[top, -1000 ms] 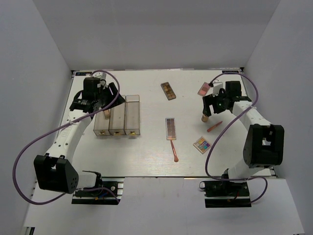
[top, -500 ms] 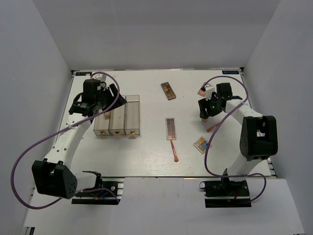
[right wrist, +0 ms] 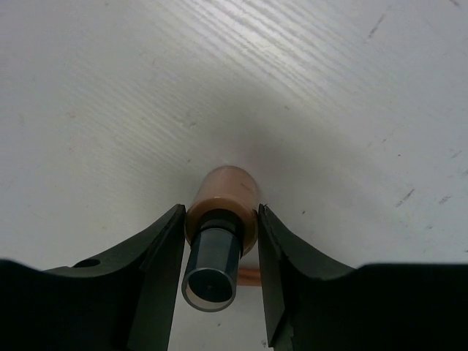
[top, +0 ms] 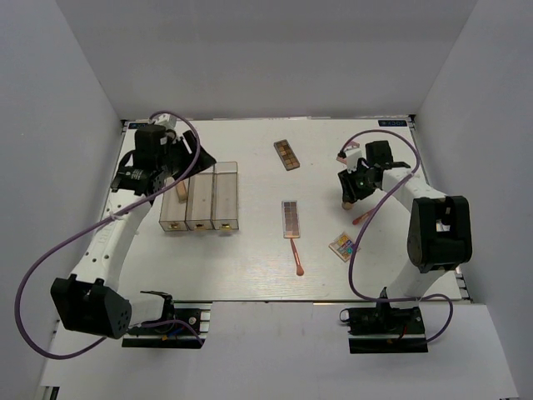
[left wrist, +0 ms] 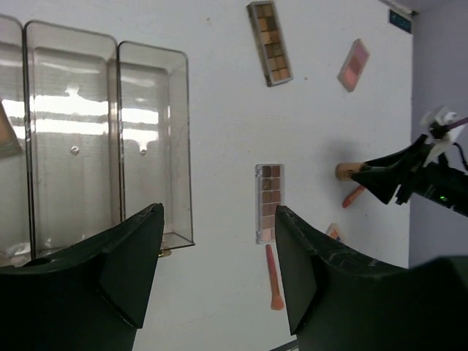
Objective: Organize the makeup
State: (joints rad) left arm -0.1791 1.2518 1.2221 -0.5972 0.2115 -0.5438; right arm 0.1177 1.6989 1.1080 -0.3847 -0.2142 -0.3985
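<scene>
In the right wrist view a beige foundation bottle [right wrist: 223,199] with a dark cap stands on the table, and my right gripper [right wrist: 219,219] is shut on it, both fingers against its sides. From above, that gripper [top: 351,185] is at the right, next to the pink compact [top: 344,155]. My left gripper [left wrist: 219,216] is open and holds nothing; it hangs over the clear organizer [top: 225,168]. A beige item [left wrist: 6,131] lies in the organizer's left compartment. A brown palette [top: 287,154], a mauve palette [top: 290,218], a multicolour palette [top: 343,246] and two coral applicators [top: 298,258] [top: 363,218] lie loose.
The organizer's middle and right compartments [left wrist: 150,139] hold no makeup. White walls close in the table on the left, back and right. Purple cables loop from both arms.
My right gripper has come down onto the foundation bottle and its jaws have shut on it. The left gripper has drawn back a little from the organizer and stayed open.
</scene>
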